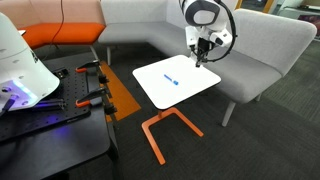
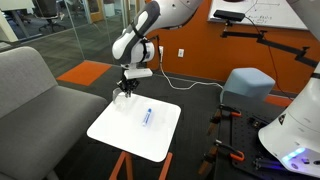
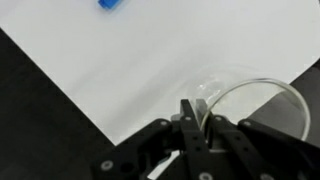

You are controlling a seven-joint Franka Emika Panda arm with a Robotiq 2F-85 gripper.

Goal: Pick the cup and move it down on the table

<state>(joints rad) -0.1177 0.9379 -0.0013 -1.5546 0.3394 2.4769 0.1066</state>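
Fingers [image 3: 190, 114] clamped on the cup [image 3: 255, 108] at a corner of the surface [image 2: 130, 138].
They pinch the clear wall just under its pale rim; whether the cup is lifted, I cannot tell. A blue pen [image 2: 148, 116] lies mid-surface, well apart.

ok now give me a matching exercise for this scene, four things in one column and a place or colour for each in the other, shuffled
Things:
1. small clear see-through cup
2. small blue pen-like object
3. thin metal frame base under the table
4. padded sofa

Place or colour:
a. near the middle of the white rounded-square tabletop
b. grey
c. at a corner of the tabletop, at the gripper
d. orange

Pairs: 1-c, 2-a, 3-d, 4-b
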